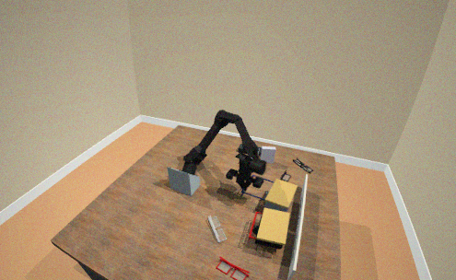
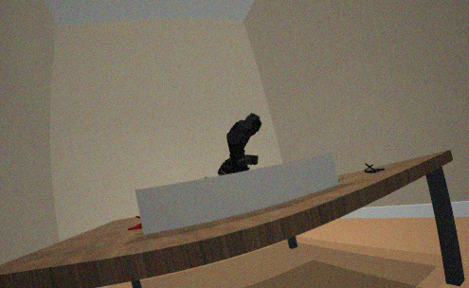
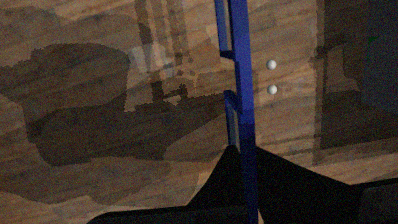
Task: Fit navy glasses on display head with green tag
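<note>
Your navy glasses are thin, straight blue bars with two small white dots beside them. They hang above the wooden table, right beside the two yellow block heads. Tan walls stand all around. Your arm bends high, and the gripper points down, jaws pinched tight on the glasses.
</note>
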Robot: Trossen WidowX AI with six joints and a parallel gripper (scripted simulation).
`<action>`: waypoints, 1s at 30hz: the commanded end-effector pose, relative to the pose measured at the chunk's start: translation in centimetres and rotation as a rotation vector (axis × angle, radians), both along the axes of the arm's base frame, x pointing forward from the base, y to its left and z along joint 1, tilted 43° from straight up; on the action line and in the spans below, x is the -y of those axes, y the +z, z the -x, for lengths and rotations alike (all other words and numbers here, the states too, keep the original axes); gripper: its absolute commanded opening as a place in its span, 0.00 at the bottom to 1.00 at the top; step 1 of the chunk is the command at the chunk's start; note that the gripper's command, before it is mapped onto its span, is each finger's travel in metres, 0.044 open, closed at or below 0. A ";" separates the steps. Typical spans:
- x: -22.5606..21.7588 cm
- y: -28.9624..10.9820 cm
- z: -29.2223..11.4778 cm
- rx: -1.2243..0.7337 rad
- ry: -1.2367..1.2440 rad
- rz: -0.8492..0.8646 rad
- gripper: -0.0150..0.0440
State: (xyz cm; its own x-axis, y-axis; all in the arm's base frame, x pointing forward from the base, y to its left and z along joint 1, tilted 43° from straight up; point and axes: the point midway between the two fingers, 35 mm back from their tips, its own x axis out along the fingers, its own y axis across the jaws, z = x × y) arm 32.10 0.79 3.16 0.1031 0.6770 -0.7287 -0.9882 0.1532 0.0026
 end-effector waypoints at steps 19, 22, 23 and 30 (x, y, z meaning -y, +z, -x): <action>0.3 -0.2 -2.9 0.000 -0.003 -0.004 0.25; 0.3 -0.2 -3.3 0.000 -0.003 -0.004 0.25; 0.3 -0.2 -3.4 0.000 -0.003 -0.004 0.25; 0.4 -0.2 -4.2 0.000 -0.003 -0.004 0.25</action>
State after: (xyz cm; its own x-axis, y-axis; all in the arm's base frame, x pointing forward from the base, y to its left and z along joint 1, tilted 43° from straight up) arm 35.57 0.45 2.97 0.1034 0.6772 -0.7285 -0.9880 0.1544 0.0033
